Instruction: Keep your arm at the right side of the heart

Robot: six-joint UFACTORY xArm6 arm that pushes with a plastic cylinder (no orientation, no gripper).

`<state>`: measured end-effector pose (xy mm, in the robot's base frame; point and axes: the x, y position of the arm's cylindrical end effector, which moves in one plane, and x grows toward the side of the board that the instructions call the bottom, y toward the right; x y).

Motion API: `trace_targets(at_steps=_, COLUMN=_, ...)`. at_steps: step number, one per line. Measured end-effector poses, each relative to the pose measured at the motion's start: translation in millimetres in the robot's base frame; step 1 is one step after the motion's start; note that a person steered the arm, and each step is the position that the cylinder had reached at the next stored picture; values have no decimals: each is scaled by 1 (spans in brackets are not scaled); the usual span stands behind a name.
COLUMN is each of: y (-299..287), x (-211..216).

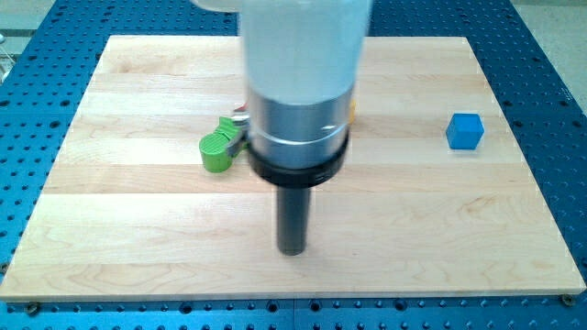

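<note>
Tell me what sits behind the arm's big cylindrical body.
The green block pokes out at the cylinder's left, with a reddish sliver above it; a yellow-orange sliver shows at its right. Their shapes are covered. No heart is visible. My tip rests below them.

The scene was lit brightly and evenly from above. Only soft, faint shadows were recorded beneath the green block (219, 147) and the blue cube (465, 131). Mild glare was noted on the silver collar (295, 117) of the arm. The white arm housing (303, 41), at the board's far edge, was rendered overexposed and out of focus. The wooden board (138, 238) grain and the blue perforated table (55, 55) were resolved sharply. Slight softness was seen at the near corners.
</note>
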<state>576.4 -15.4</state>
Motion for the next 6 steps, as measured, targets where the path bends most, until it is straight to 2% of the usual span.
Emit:
trace_targets(at_steps=1, y=-29, x=-9)
trace_targets(at_steps=2, y=-47, x=24)
trace_targets(at_steps=4, y=55, x=-40)
trace_targets(at_steps=5, y=89, x=-125)
trace_targets(at_steps=6, y=156, x=-183)
